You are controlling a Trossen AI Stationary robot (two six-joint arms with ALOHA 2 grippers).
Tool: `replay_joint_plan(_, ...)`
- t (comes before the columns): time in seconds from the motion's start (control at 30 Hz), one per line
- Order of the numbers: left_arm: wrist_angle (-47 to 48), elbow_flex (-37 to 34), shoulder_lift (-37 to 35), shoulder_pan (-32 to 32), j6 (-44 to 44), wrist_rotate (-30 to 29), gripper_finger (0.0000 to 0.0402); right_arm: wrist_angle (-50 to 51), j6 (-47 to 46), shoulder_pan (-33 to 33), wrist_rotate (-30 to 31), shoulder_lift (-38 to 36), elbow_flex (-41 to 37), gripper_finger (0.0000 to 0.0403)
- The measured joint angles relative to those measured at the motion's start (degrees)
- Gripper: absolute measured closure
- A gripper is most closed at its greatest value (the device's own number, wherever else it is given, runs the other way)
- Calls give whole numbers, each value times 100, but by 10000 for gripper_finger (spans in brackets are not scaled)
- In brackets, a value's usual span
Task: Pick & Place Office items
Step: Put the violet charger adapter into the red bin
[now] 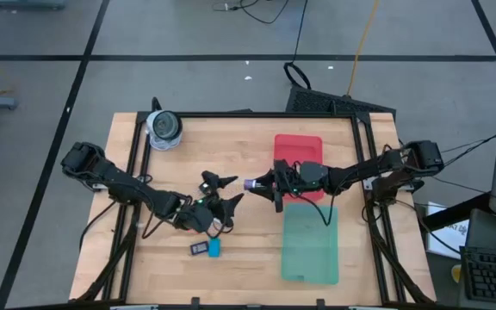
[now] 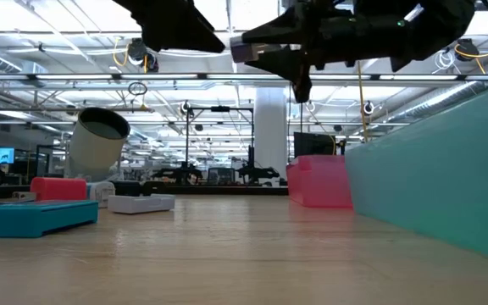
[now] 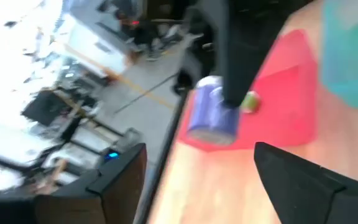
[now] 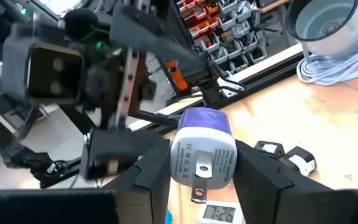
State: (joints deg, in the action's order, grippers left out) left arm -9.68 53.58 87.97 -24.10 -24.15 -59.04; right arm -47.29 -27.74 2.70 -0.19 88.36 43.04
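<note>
Operator: While the right pincer [image 1: 250,184] is clamped on the purple-and-white plug adapter [image 4: 202,150], how should this step proceed?

Technician: Keep the grip steady and level. The left pincer [image 1: 228,190], fingers apart, faces it closely; back that arm off first, then carry the adapter toward the red tray [image 1: 310,145].

Operator: Describe the item.

Technician: Blocky body, purple cap, white labelled face, metal prong. It hangs above the tabletop [image 1: 248,258] centre, clear of the wood.
</note>
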Motion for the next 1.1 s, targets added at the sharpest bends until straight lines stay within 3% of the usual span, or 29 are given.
replay_joint_plan(0.13, 458, -2, -216, -92, 159, -125, 88, 8, 189, 0, 7, -339, -306, 272)
replay_joint_plan(0.43, 2156, -3, -1403, 369, 1447, 2418, 96, 30, 412, 0, 35, -1243, -1065, 272)
replay_joint_plan(0.6, 2521, -31, -2237, 674, 1970, 3503, 105, 33, 903, 59, 28, -1805, -1524, 271)
replay_joint_plan(0.77, 2164, -562, -3207, 869, 2171, 4161, 107, 82, 1341, 158, 37, -2369, -1980, 271)
replay_joint_plan(0.97, 1059, -2004, -4437, 987, 2221, 4228, 96, 109, 1366, 164, 484, -2837, -2358, 271)
replay_joint_plan(1.1, 492, -2804, -5231, 1138, 2432, 4208, 87, 697, 1370, 151, 700, -3110, -2412, 271)
